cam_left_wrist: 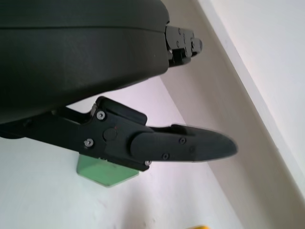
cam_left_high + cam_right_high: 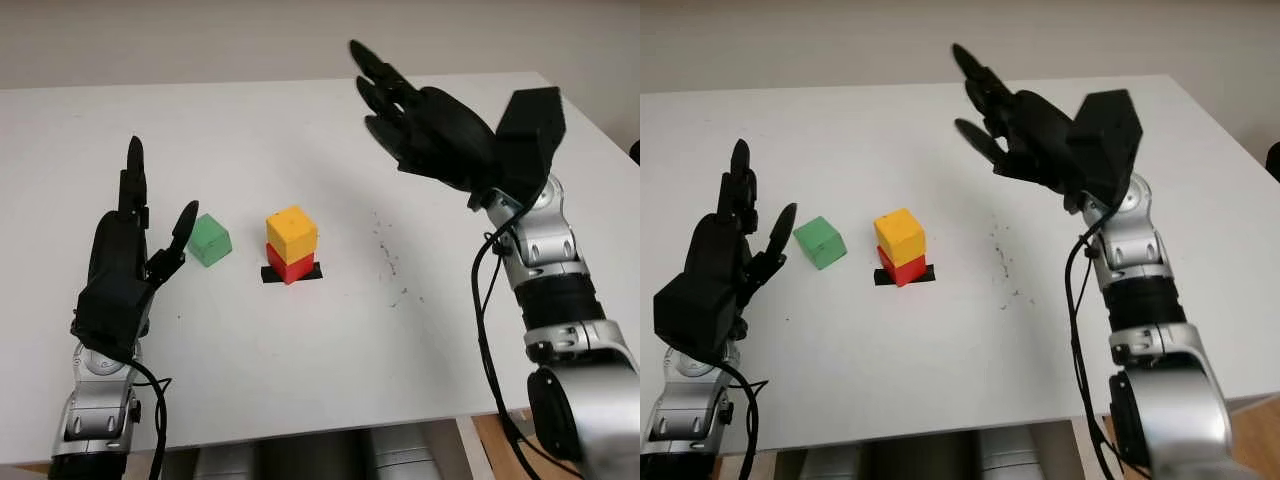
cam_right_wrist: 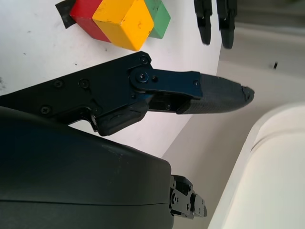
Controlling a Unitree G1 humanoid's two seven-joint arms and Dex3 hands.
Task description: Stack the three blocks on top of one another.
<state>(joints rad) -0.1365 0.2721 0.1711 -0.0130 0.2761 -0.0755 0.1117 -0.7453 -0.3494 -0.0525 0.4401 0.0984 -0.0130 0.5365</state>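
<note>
A yellow block (image 2: pixel 292 232) sits on a red block (image 2: pixel 287 266), which stands on a black tape mark (image 2: pixel 292 273) at the table's middle. To the left of this stack lies a green block (image 2: pixel 209 240), apart from it. My left hand (image 2: pixel 135 255) is open just left of the green block, close to it but holding nothing. My right hand (image 2: pixel 405 110) is open, raised above the table to the right of and behind the stack. The right wrist view shows the yellow block (image 3: pixel 125 20), red block (image 3: pixel 88 13) and green block (image 3: pixel 159 18) together.
The white table (image 2: pixel 300 350) ends at a front edge near the arms. Small dark specks (image 2: pixel 390 262) dot the surface right of the stack. A pale wall runs behind the table's far edge.
</note>
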